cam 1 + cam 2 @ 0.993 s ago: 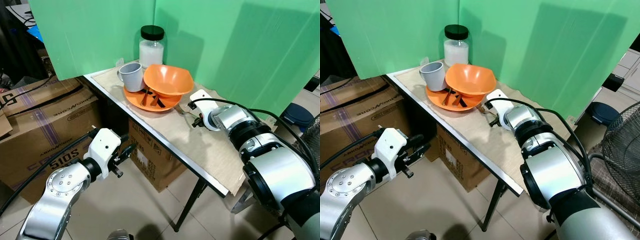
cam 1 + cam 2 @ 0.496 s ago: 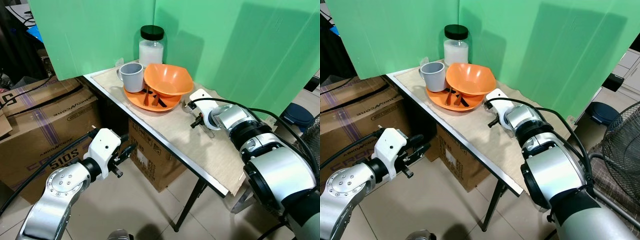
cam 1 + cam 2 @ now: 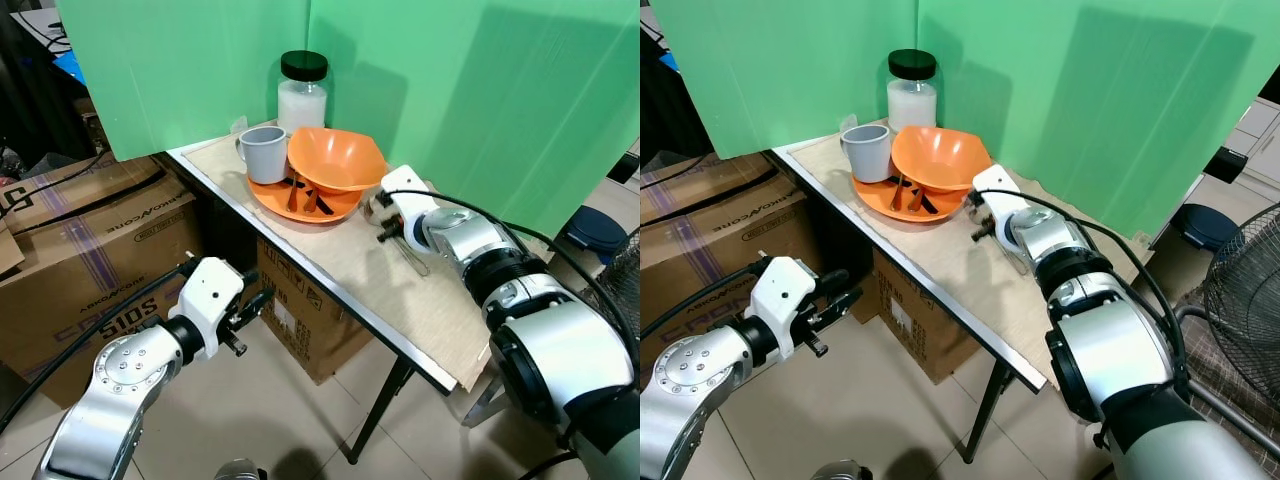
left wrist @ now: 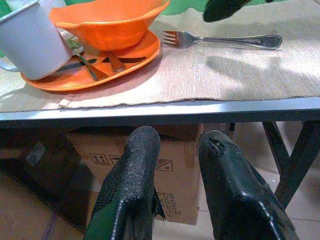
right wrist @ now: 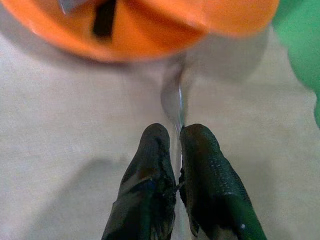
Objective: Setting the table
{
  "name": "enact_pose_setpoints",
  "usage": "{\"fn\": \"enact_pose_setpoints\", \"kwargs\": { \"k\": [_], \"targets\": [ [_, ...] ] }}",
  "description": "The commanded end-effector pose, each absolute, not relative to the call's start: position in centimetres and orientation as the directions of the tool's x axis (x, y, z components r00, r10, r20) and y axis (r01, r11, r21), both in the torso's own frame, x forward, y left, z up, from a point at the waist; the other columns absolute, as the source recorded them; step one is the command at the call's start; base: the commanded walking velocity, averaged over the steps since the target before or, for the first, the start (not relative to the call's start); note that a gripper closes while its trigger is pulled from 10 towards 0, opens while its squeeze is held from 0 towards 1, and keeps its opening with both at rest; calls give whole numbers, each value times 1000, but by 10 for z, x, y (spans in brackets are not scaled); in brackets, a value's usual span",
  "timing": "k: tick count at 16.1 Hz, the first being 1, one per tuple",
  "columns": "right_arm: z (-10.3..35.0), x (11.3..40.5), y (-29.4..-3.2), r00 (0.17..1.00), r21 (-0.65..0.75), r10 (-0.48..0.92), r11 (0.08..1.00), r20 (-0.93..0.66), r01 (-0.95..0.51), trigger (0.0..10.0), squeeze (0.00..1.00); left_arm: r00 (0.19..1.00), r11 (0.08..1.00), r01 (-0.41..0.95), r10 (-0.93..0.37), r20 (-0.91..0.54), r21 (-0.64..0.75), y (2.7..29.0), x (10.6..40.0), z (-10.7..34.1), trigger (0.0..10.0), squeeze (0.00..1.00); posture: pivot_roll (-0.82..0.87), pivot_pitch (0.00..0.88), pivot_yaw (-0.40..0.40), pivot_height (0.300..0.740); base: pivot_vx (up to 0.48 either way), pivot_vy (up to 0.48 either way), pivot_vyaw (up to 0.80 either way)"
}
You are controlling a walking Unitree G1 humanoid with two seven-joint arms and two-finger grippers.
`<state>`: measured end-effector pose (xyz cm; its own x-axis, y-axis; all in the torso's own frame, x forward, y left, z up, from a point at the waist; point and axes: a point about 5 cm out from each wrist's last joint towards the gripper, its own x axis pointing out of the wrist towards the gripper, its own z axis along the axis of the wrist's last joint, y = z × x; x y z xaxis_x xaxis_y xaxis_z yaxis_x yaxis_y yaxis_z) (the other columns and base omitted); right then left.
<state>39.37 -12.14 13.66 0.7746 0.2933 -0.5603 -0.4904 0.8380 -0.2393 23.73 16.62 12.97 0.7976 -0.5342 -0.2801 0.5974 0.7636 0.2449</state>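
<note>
1. The right arm reaches forward toward 11 o'clock; the right gripper (image 5: 177, 145) is low, its two black fingers (image 5: 150, 165) nearly closed with a thin gap.
2. The left arm is bent at 8 o'clock; the left gripper (image 4: 177, 150) hangs low, its fingers (image 4: 137, 165) parted.

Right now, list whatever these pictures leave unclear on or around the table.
- Cutlery on the orange plate: in the eye views the orange bowl covers part of it, so its kind and count stay unclear.
- Fork: blurred in the right wrist view, and the right gripper covers part of it.
- Jar: what its white contents are cannot be told.
- Grey mug: cut off by the left wrist view's edge.
</note>
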Motion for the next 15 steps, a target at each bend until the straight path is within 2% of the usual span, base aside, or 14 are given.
{"fn": "enact_pose_setpoints", "kwargs": {
  "k": [1,5,7,8,9,15],
  "targets": [
    [135,394,-123,801,-210,301,863,-517,-459,10000,1000,794,753,605,-545,-270,258,163,238,133,10000,0,132,0,-91,740,0,0,0],
    [126,392,-130,845,-225,225,901,-485,-370,10000,1000,798,757,599,-540,-266,262,163,237,133,10000,0,132,0,-90,740,0,0,0],
    [118,388,-129,833,-169,246,914,-495,-370,10000,1000,800,758,597,-538,-267,263,163,237,133,10000,0,136,0,-95,740,0,0,0],
    [111,384,-128,802,-129,277,908,-530,-399,10000,549,799,758,598,-537,-269,261,164,236,133,10000,0,137,0,-97,740,0,0,0],
    [108,383,-128,789,-117,285,906,-545,-408,10000,0,799,758,598,-538,-270,260,164,236,133,10000,0,138,0,-98,740,0,0,0],
    [90,370,-125,684,-28,361,873,-634,-487,10000,0,787,750,612,-549,-280,249,163,234,132,10000,0,136,0,-94,740,0,0,0]
  ]
}}
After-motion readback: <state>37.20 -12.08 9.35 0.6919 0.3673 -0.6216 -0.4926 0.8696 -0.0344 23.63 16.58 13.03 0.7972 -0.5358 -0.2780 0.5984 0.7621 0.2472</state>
